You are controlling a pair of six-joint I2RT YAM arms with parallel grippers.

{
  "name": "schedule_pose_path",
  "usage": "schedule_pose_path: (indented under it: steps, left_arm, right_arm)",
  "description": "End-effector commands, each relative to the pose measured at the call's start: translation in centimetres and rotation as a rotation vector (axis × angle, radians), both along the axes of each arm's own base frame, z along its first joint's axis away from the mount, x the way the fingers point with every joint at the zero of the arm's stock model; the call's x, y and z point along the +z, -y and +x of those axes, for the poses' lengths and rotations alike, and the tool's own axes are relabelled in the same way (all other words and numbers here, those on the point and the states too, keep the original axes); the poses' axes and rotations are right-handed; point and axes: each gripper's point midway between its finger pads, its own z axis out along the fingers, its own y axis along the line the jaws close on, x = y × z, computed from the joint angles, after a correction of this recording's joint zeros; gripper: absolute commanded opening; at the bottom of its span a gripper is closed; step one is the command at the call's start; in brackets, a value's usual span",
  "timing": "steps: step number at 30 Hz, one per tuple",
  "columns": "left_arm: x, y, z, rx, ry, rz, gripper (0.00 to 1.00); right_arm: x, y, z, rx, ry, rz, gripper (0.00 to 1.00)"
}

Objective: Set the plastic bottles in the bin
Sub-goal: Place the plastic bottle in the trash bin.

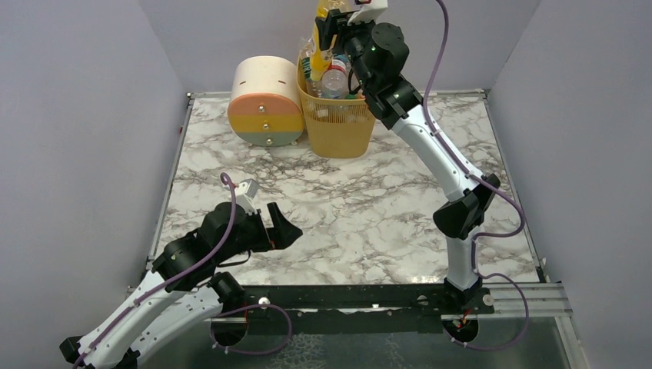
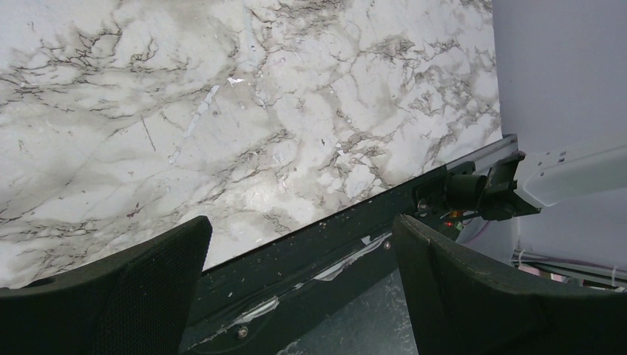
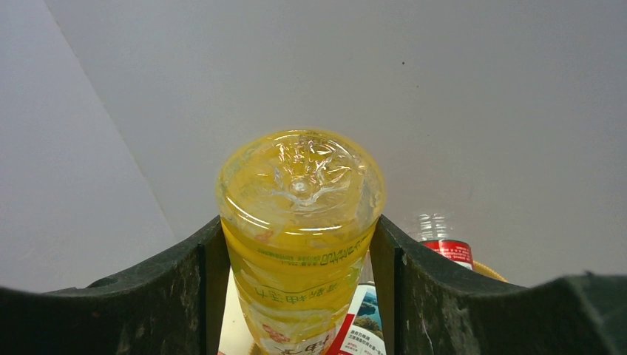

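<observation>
Arm links: we see long white shells [image 1: 154, 319] dotted with small dark screw holes.
Joints: we see bulky, rounded black housings [image 1: 464, 214].
Cables: we see thin purple cables [image 1: 438, 54] looping along both arms.
Fingers: we see matte black wedges [image 2: 111, 296] with a finely pitted surface.
Light: we see one small green dot [image 1: 374, 48].

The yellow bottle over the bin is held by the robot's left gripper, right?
No, the right gripper holds the yellow bottle over the bin. The left gripper is open and empty. The top external view shows it.
</observation>
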Motion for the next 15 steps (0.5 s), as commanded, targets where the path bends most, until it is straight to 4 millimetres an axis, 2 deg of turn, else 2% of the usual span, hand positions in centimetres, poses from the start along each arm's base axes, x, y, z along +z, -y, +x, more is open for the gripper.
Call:
schedule_pose_path:
  steps: [1,15]
  left_arm:
    - [0.9,0.4,-0.2,-0.024,0.027,-0.035,0.99]
    - [0.4,0.4,-0.1,-0.022,0.022,-0.027,0.99]
  right_arm:
    - [-1.9,-1.9,0.4,0.053,-0.029,-0.019,0.51]
    - [-7.5,-3.8,1.0,0.119,-0.141,-0.108,0.53]
